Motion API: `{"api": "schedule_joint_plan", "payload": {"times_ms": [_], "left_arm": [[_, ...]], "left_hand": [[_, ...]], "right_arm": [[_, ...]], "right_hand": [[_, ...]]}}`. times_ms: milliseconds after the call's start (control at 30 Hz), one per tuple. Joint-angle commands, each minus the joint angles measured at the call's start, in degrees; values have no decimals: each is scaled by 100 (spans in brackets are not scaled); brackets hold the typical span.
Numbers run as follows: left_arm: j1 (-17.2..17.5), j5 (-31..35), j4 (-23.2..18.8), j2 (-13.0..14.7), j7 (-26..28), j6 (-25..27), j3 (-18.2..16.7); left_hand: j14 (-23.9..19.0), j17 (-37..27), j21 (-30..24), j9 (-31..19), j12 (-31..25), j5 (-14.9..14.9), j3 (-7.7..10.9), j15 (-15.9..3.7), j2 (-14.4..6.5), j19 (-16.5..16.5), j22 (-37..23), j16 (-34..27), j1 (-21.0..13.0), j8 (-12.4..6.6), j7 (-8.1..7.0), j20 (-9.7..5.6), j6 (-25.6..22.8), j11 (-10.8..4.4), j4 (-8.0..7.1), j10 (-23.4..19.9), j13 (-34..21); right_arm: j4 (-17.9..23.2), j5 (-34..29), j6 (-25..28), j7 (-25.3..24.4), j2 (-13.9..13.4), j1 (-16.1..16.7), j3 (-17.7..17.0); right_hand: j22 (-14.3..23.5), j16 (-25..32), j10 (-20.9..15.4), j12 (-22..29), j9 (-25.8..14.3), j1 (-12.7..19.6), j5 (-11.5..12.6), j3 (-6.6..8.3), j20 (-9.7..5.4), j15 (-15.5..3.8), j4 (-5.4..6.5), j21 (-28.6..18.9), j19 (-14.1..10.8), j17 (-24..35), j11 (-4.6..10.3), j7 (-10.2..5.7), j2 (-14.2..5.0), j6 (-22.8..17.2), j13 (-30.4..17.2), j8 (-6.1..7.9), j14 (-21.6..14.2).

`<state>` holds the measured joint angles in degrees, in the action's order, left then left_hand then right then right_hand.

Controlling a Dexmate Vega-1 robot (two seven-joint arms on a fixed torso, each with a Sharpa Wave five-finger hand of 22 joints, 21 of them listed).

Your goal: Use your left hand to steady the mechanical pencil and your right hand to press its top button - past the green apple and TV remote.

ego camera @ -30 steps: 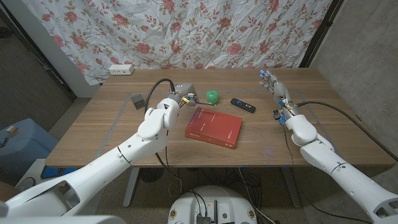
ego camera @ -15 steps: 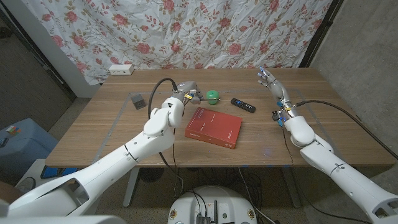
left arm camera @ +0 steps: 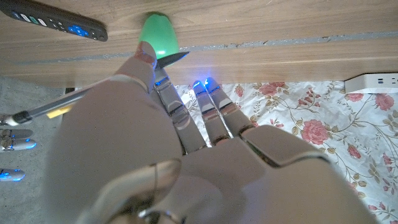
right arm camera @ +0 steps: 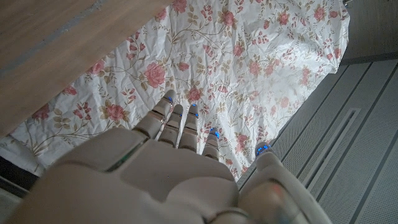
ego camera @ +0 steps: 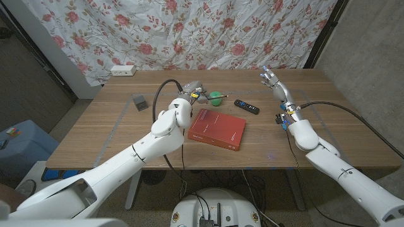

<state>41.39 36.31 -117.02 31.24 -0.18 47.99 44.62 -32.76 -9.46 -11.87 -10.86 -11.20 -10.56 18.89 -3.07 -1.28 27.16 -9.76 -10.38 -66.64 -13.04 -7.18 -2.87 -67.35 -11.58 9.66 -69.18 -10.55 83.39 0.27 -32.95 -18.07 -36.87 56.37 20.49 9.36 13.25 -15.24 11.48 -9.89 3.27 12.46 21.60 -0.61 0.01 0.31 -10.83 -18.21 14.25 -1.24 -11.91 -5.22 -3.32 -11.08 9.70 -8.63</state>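
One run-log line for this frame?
left hand: holds mechanical pencil near green apple | right hand: raised, empty | button: not pressed

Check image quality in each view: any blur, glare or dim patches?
Head view: evenly lit and sharp, walls at both edges dim, only faint sheen on the table. Left wrist view: the left hand close up looks soft, the mechanical pencil readable. Right wrist view: the right hand slightly soft, the curtain crisp.
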Motion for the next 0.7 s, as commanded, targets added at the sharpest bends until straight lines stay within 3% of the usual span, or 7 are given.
{"api": "schedule_joint_plan", "payload": {"times_ms": [33, 367, 433, 700], "left_arm": [[-73, -632, -39, -205, 513, 319, 71], [-89, -1270, 100, -447, 1081, 357, 43], [0, -1554, 150, -533, 1222, 193, -123], [-7, -2165, 352, -702, 1615, -89, -208]], "left_hand": [[-34, -27, 11, -17, -14, -11, -14, -986, -34, -16, -12, 10, -12, 5, -17, -525, -36, -132, -11, -181, -25], [-26, -24, 31, -11, -10, -13, -37, -977, -37, -51, -12, 17, -10, 22, -6, -553, -29, -134, -13, -183, -26], [-25, -24, 34, -9, -8, -14, -42, -976, -39, -56, -12, 18, -9, 25, -2, -553, -33, -134, -14, -180, -26], [-47, -25, -3, 2, -3, -18, -70, -965, -58, 50, -17, 10, -3, 50, 6, -533, -20, -135, -22, -174, -28]], "right_arm": [[150, -385, -40, -198, -57, 130, -4], [-63, -688, -288, -392, 17, 77, 27], [-124, -775, -323, -408, 10, 29, 46], [-374, -1196, -543, -700, 78, -118, 105]], "right_hand": [[18, 56, -39, 9, -12, 13, -6, 8, 4, -9, -49, 5, -28, 20, -30, -45, -53, 41, -16, -9, -56], [18, 55, -8, -2, -17, -3, -9, -14, -10, 14, -59, 19, 4, 52, -42, -68, -42, 198, -21, -4, -17], [17, 52, -7, -2, -18, -3, -10, -17, -26, 19, -65, 27, 27, 59, -45, -69, -39, 255, -21, -8, -4], [15, -11, 164, -53, -26, 6, -13, -69, 40, 161, -144, 52, 139, 56, -179, -68, 87, 403, -21, 38, 123]]}}
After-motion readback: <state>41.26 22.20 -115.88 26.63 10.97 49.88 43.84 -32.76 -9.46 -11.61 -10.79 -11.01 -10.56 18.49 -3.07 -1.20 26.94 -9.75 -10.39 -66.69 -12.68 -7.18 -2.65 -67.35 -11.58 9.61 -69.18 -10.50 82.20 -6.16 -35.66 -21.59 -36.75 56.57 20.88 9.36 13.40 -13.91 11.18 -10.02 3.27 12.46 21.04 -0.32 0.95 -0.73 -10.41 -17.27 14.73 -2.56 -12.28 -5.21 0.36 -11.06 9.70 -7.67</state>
